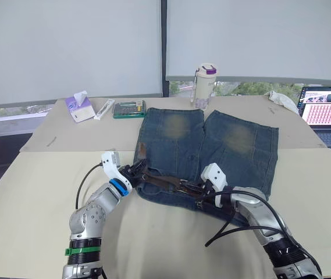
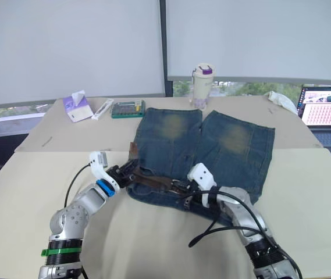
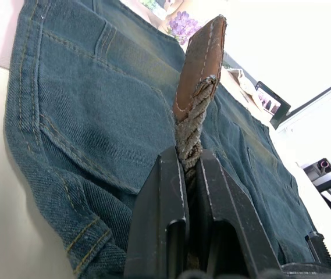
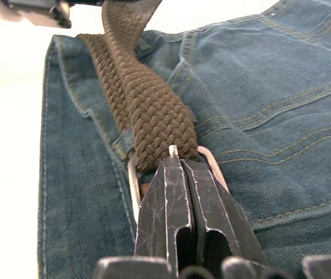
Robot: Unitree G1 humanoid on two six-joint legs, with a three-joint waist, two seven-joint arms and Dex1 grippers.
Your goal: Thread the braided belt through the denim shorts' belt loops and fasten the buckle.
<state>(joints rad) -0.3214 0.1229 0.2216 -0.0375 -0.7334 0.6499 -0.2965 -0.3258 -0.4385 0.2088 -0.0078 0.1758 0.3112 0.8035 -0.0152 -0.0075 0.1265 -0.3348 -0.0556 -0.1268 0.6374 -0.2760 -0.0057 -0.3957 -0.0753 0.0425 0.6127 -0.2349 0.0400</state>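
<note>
The denim shorts [image 1: 212, 154] are laid flat on the bench [image 1: 31, 192], with the braided belt [image 1: 164, 183] lying along the waistband. The belt's tapered tip [image 3: 201, 64] is pinched by the left gripper [image 3: 189, 174]; the right gripper [image 4: 181, 174] is pressed together at the buckle [image 4: 210, 165]. Fastening appears to be in hand (threading seemingly done): the prong would next need setting in the braid.

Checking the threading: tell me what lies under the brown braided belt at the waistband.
Under the brown braided belt lies the dark blue denim shorts waistband, with one denim belt loop beside the silver metal buckle. The right end effector covers the buckle's middle.
</note>
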